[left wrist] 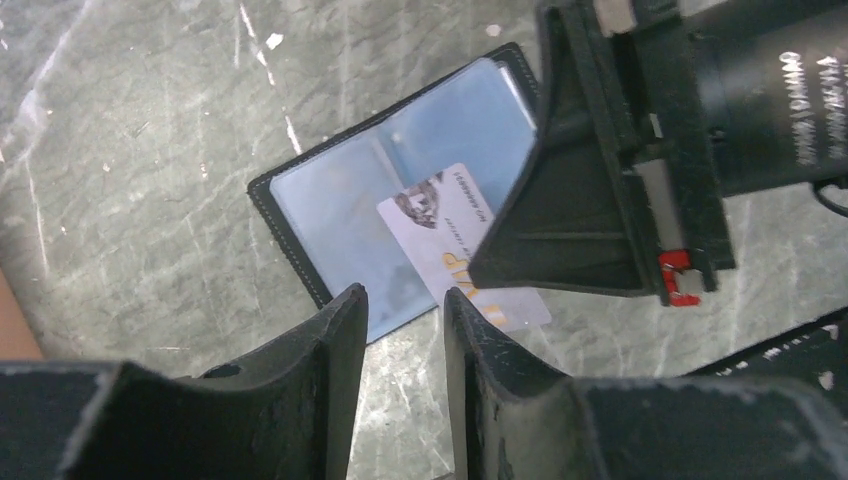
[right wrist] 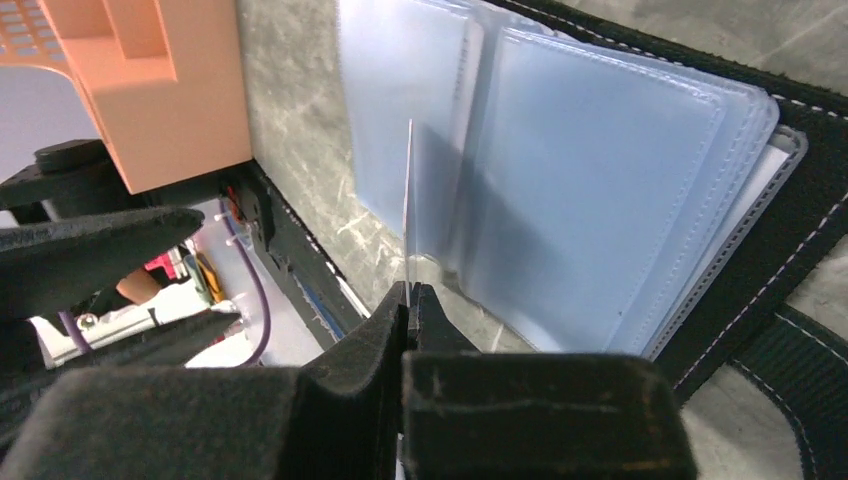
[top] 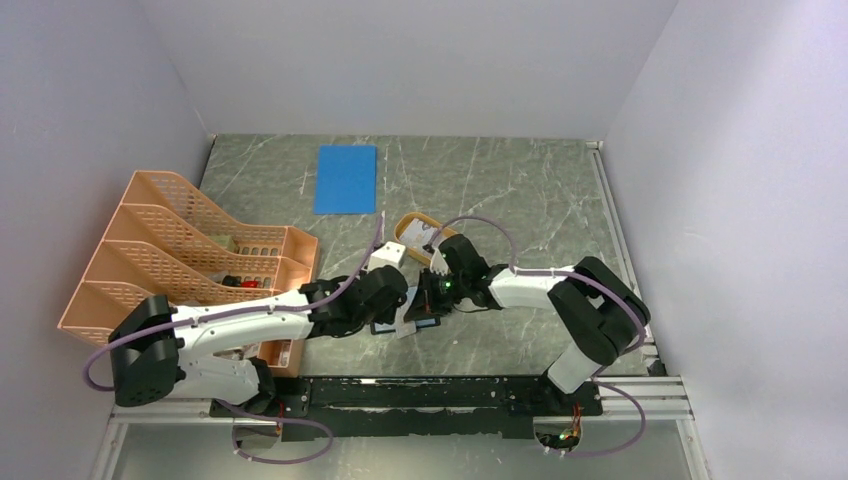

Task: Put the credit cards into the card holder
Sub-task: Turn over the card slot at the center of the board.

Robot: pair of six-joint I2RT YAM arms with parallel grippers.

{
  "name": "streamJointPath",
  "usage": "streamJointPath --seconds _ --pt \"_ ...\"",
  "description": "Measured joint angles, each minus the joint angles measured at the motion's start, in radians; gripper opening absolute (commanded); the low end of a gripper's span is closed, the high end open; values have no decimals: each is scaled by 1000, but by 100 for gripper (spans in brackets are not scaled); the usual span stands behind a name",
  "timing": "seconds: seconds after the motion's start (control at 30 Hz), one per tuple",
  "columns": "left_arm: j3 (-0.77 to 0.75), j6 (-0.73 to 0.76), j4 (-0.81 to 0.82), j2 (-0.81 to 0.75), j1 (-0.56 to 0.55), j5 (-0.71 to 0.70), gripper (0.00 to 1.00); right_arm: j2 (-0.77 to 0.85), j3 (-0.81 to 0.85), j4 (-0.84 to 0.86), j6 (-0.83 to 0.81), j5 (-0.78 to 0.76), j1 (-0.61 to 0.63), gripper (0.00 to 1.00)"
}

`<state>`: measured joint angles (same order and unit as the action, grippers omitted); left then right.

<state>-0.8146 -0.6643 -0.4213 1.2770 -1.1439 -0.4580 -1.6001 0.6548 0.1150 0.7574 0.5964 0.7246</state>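
Note:
The card holder [left wrist: 330, 215] lies open on the table, black-edged with bluish clear pockets; it also shows in the right wrist view [right wrist: 600, 200] and in the top view [top: 398, 326]. My right gripper [right wrist: 408, 295] is shut on a pale credit card [right wrist: 408, 200], seen edge-on, its far end over the pockets. In the left wrist view that card [left wrist: 440, 225] lies slanted over the wallet's near edge under the right finger [left wrist: 570, 210]. My left gripper [left wrist: 405, 300] is open and empty, just short of the wallet's near edge. More pale cards lie in the orange tray [top: 407, 222].
The orange mesh file rack [top: 180, 250] stands at the left, close to the left arm. A blue flat sheet [top: 345, 178] lies at the back. A small white part of the left arm shows beside the tray. Both arms [top: 520, 288] meet over the wallet.

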Motion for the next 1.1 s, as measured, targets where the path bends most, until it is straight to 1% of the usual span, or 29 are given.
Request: streamJointPath --seconds 0.17,0.23,0.37,0.5,0.63,1.1 --pt "46 -5 52 35 70 39 24 -13 2 -8 4 -22 4 0" --pt "61 -5 79 72 105 52 19 6 5 -29 -3 -37 4 0" --pt "89 -5 112 148 153 76 13 76 13 -87 -26 -74 3 0" --pt "105 -6 132 174 166 82 10 145 13 -126 -42 -111 -14 0" --pt "110 -7 146 174 168 81 10 151 5 -127 -44 -124 -56 0" --pt "119 -17 163 172 174 82 9 25 4 -19 -12 -56 -71 0"
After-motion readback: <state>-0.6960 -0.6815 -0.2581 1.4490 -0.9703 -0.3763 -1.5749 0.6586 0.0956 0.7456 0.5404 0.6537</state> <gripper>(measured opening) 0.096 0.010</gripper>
